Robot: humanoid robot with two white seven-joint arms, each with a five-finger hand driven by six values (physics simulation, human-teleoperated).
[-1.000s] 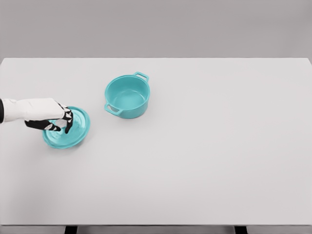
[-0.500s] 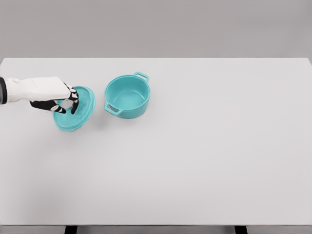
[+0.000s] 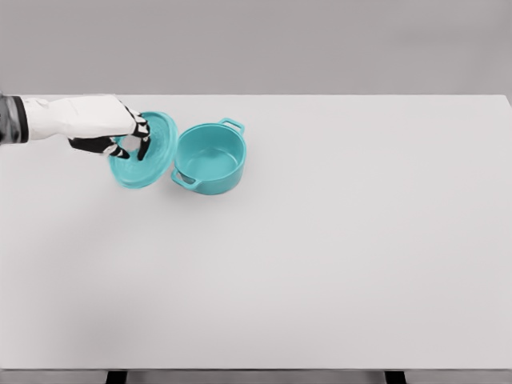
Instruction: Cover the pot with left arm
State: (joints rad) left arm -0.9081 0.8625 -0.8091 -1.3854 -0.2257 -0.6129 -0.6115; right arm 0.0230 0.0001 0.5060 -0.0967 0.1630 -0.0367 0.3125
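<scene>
Left hand clenched on teal lid, held tilted just left of open teal pot, far-left area of white desk. No readable markings. Pot uncovered.
</scene>
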